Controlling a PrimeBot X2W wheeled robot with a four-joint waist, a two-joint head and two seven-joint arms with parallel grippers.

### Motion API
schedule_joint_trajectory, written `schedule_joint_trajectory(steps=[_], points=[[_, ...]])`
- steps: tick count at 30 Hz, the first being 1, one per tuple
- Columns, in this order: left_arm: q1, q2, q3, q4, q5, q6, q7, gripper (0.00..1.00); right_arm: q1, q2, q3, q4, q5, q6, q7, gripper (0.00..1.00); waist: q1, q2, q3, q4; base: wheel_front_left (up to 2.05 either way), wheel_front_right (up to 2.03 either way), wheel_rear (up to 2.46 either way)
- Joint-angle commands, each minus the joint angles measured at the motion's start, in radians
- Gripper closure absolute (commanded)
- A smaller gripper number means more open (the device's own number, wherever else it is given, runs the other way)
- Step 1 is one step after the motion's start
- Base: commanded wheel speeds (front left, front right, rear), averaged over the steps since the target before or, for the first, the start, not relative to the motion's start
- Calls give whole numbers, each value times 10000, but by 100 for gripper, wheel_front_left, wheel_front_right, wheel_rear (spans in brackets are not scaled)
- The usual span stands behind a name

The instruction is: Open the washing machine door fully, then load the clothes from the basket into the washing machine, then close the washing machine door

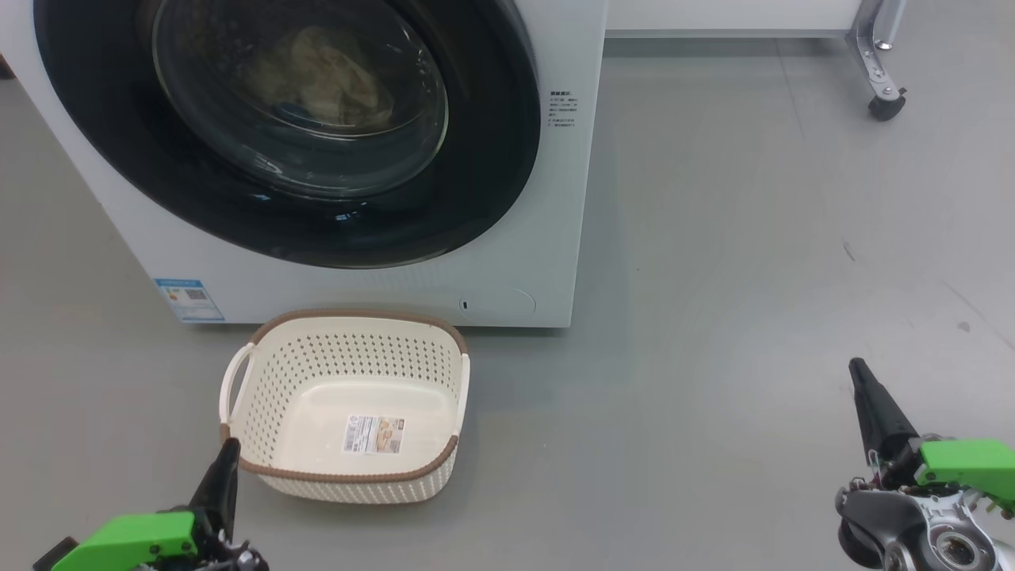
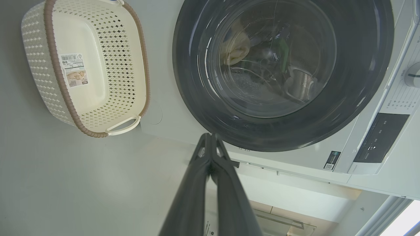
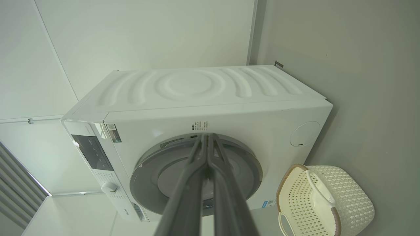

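The white washing machine stands ahead with its black-rimmed round door flat against the front. Pale cream clothes lie inside the drum, seen through the door glass. The cream basket sits on the floor just in front of the machine, holding nothing but a label sticker. My left gripper is shut and holds nothing, low at the basket's near left corner. My right gripper is shut and holds nothing, far to the right over bare floor.
Grey floor spreads to the right of the machine. A metal leg with a black caster stands at the far right. White wall panels rise behind the machine.
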State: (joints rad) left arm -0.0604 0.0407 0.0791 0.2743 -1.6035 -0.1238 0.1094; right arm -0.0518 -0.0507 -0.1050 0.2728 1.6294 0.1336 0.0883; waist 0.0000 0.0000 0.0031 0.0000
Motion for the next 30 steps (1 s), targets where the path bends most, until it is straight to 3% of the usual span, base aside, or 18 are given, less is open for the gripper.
schedule_joint_trajectory(steps=[1, 30], points=[[-477, 95, 351, -290, -48, -69, 41, 100, -540, -164, 144, -293, -15, -29, 63, 100, 0, 0, 0, 0, 0, 0, 0], [-476, 95, 349, -290, -50, -69, 40, 100, -546, -110, 67, -288, -79, -29, 124, 100, 0, 0, 0, 0, 0, 0, 0]])
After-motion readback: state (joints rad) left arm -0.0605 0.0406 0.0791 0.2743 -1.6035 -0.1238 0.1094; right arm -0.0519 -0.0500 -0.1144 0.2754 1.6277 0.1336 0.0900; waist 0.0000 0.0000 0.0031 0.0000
